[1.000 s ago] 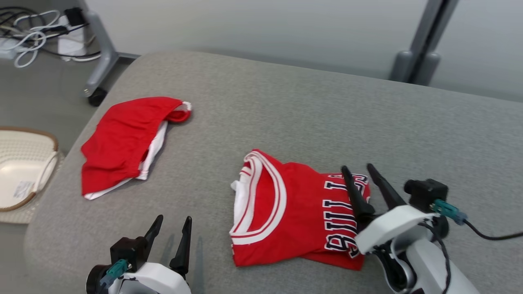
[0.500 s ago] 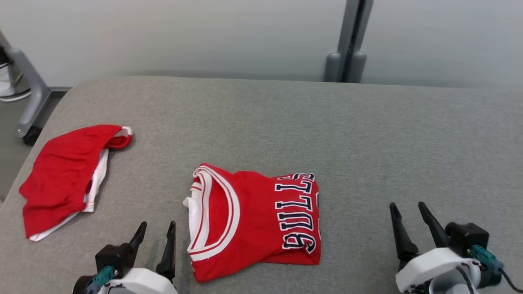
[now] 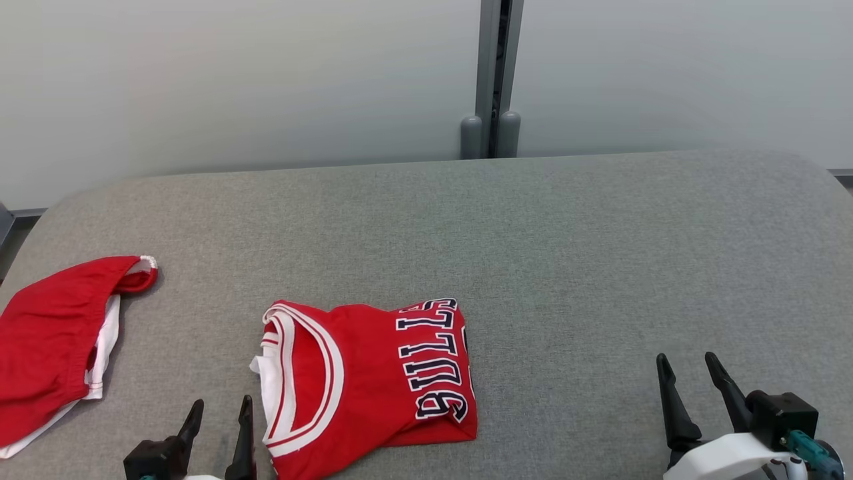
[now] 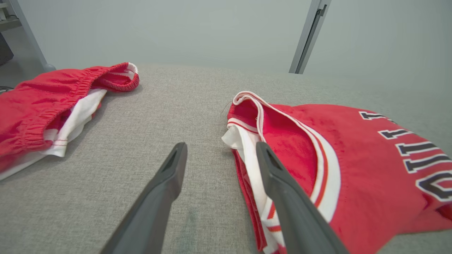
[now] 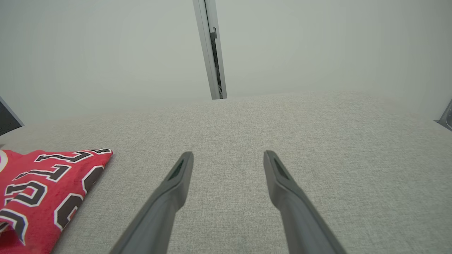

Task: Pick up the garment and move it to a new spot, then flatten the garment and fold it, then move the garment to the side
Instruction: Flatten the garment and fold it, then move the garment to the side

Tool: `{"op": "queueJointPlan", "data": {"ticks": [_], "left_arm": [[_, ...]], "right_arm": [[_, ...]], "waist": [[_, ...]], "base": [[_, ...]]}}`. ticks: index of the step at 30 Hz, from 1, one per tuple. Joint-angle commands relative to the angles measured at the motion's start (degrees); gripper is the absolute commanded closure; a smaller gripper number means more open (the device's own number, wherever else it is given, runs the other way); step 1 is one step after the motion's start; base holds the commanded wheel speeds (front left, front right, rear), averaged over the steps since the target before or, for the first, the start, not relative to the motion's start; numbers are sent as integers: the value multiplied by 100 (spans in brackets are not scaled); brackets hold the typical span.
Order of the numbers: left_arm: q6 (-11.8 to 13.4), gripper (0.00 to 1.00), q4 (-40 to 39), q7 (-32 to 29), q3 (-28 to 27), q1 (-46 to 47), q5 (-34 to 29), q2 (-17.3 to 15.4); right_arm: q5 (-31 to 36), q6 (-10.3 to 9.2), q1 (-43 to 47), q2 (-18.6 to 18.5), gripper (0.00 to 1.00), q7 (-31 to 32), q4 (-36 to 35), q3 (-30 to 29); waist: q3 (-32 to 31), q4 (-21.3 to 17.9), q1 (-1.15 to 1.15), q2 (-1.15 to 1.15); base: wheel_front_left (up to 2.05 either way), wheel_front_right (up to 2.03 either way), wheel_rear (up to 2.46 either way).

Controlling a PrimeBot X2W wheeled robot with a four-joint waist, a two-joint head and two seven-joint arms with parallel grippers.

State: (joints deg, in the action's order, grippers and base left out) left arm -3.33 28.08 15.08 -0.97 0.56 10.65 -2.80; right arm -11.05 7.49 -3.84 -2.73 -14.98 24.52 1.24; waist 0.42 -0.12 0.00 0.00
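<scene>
The big grey table (image 3: 600,267) has a red jersey (image 3: 360,380) near its front edge, a bit left of the middle. It looks folded already, so I think the step now is moving it aside. A hand must come down and pinch all the layers. Red shorts (image 3: 46,347) lie by the left edge, partly cut off. The left hand (image 3: 222,401), just beside the collar, and the right hand (image 3: 686,358), well apart from it, are spread open and empty.
</scene>
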Motion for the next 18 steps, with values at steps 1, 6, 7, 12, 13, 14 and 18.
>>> {"op": "queueJointPlan", "data": {"ticks": [1,6,7,12,13,14,18], "left_arm": [[28,0,-58,10,-36,-85,-34,-23],[12,0,-217,10,-64,-239,-63,-25],[9,0,-221,10,-53,-251,-51,-24],[-60,0,-218,10,62,-117,-15,-24],[-63,0,-216,10,87,-94,-14,-22],[-55,0,-226,10,129,-61,4,-23],[-133,0,-221,10,230,70,-12,-26]], "right_arm": [[15,0,86,-34,0,-28,-58,-6],[-2,0,176,-33,0,-29,-143,44],[-21,0,193,-36,0,-29,-146,43],[-265,0,101,-32,0,-29,-15,306],[-345,0,55,-34,0,-29,-7,395],[-444,0,27,-33,0,-29,20,489],[-912,0,-148,-35,0,-28,192,1012]], "waist": [[-39,-61,0,0],[-57,-62,0,0],[-50,-44,0,0],[119,191,0,0],[165,249,0,0],[231,325,0,0],[454,679,0,0]], "base": [[0,0,0],[0,0,0],[0,0,0],[0,0,0],[0,0,0],[0,0,0],[0,0,0]]}}
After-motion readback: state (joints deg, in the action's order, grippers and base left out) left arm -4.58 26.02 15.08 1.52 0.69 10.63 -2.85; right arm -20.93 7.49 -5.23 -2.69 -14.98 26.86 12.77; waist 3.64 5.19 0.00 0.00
